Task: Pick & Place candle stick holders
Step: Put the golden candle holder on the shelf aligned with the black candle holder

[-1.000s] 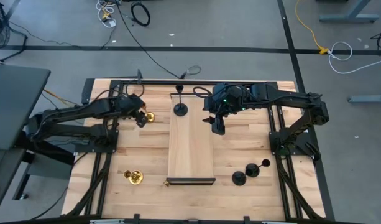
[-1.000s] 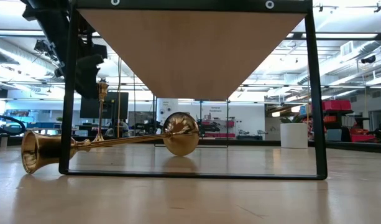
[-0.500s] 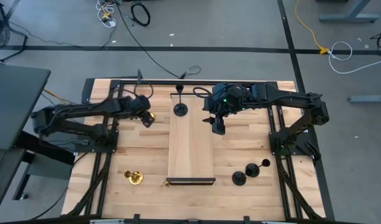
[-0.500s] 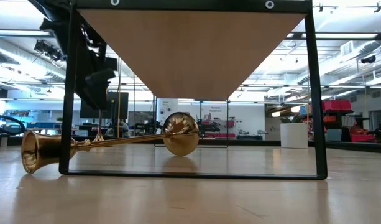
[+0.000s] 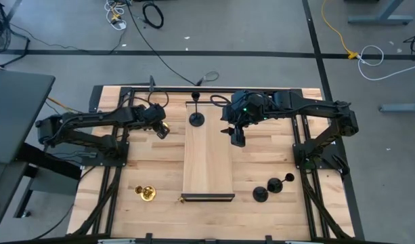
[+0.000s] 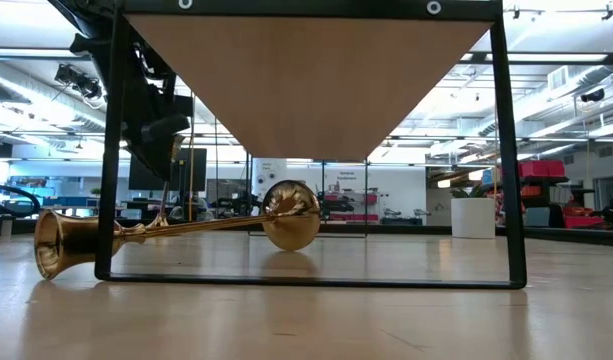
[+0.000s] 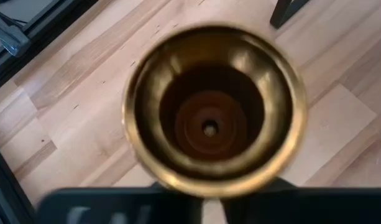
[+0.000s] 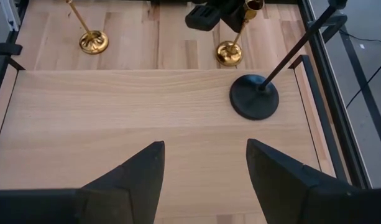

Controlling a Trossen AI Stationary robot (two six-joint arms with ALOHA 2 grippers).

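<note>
gold candle stick holder (image 8: 230,50): upright on the table, about 10 o'clock of the raised board (image 5: 207,159), stem just under the cup in the left gripper (image 5: 159,128)
left gripper: clamped on that stem
right gripper (image 8: 202,165): spread wide over the board, black candle stick holder (image 8: 255,96) at its 12 o'clock

A robotics lab or research workshop in a large open-plan industrial hall. A wooden butcher-block tabletop (image 5: 160,159) stands on a grey concrete floor (image 5: 248,34) marked with dark tape lines (image 5: 193,54). Loose black and yellow cables (image 5: 332,27) trail across the floor. Black metal frames (image 5: 109,183) bolted to the tabletop carry two dark robot arms. Beyond the tabletop, the level view shows a high ceiling with exposed ducts and strip lights (image 6: 561,85), glass partitions, distant workstations with monitors (image 6: 186,165), and red tool cabinets (image 6: 546,190).
</note>
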